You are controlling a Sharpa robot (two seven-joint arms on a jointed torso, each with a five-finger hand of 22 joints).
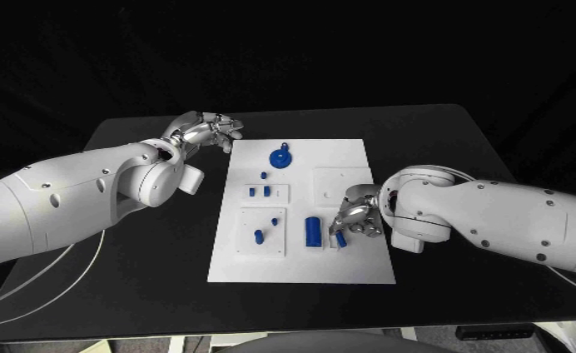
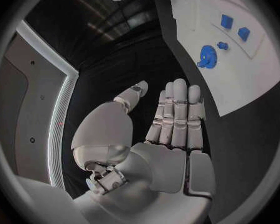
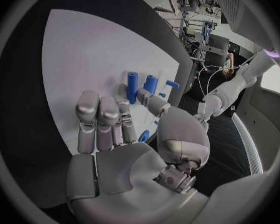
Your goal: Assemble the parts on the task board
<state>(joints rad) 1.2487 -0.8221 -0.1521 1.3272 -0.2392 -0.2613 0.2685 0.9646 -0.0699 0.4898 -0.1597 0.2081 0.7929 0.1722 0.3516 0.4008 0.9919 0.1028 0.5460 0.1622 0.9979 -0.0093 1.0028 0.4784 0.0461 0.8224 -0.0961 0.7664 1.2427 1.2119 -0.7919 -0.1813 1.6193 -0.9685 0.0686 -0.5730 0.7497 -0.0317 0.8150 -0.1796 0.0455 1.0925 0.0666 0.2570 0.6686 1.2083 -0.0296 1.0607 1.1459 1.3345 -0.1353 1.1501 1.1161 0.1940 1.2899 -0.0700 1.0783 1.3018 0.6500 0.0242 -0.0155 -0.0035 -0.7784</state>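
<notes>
The white task board [image 1: 360, 153] lies mid-table. On it are a blue gear [image 1: 280, 158], small blue blocks [image 1: 258, 191], two short pegs [image 1: 266, 230] and a blue cylinder [image 1: 313, 231] lying on its side. My right hand [image 1: 358, 218] hovers over the board's near right part. Its thumb and fingertips pinch a short blue peg [image 1: 341, 239] just right of the cylinder. The right wrist view shows this peg [image 3: 133, 82] between thumb and fingers, with the cylinder [image 3: 151, 83] beside it. My left hand [image 1: 206, 131] stays off the board's far left corner, fingers [image 2: 177, 114] extended and holding nothing. The gear [image 2: 207, 57] lies ahead of it.
Black tabletop [image 1: 144, 253] surrounds the board on all sides. A square raised plate [image 1: 337, 181] sits on the board just beyond my right hand. White cables [image 1: 48, 286] trail from the left arm near the table's front left.
</notes>
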